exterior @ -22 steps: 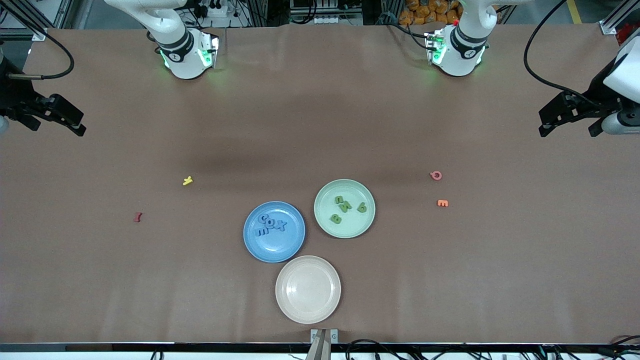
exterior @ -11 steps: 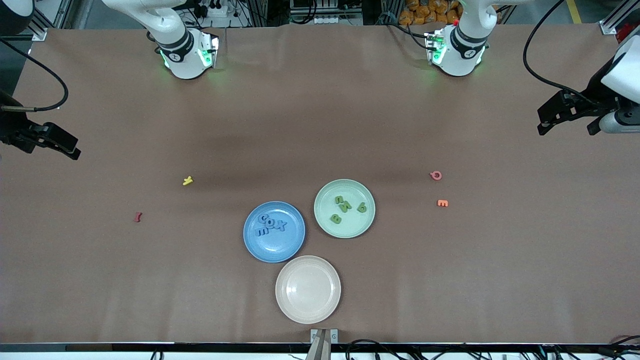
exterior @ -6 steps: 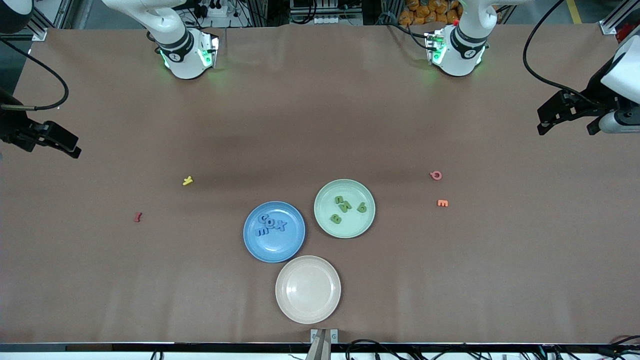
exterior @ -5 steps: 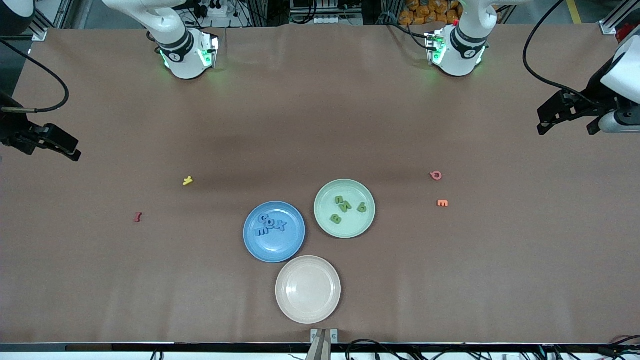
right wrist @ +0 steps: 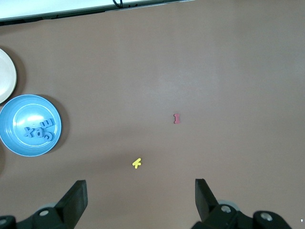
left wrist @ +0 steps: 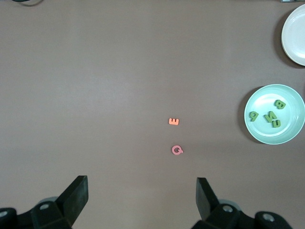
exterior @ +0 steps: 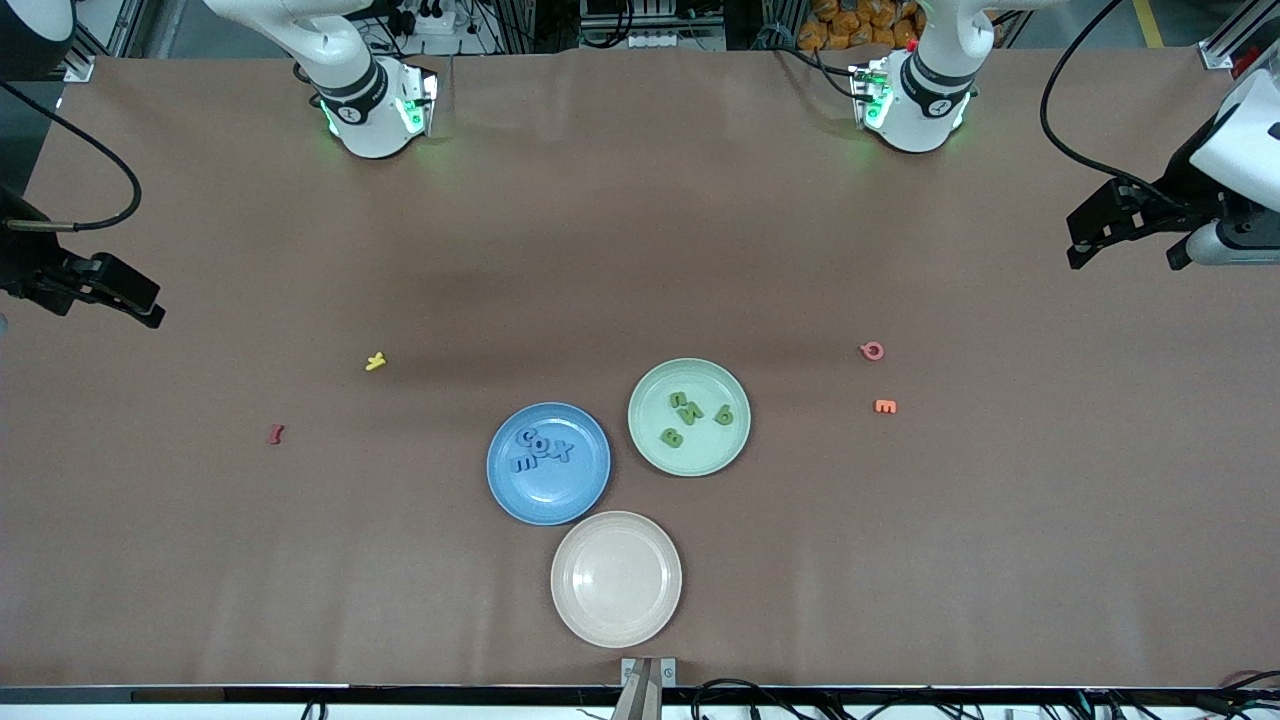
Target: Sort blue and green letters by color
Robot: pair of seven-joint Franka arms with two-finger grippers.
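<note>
i'm holding both hands wide and empty, left hand (exterior: 1125, 225) at 3 o'clock, right hand (exterior: 95, 290) at 9, since blue letters (exterior: 540, 450) and green letters (exterior: 695, 417) are lying sorted on matching plates.

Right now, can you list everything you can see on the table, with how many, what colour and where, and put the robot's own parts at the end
blue letters: four, blue, on the blue plate
green letters: four, green, on the green plate
blue plate: one, blue, mid-table, beside the green plate
green plate: one, pale green, farther from the front camera than the blue plate
cream plate: one, cream, nearest the front camera, holds no letters
yellow letter: one, toward the right arm's end
dark red letter: one, nearer the front camera than the yellow one
pink letter: one, toward the left arm's end
orange letter: one, beside the pink one, nearer the front camera
table: one, brown
left gripper: open, holding nothing, over its end of the table
right gripper: open, holding nothing, over its end
</note>
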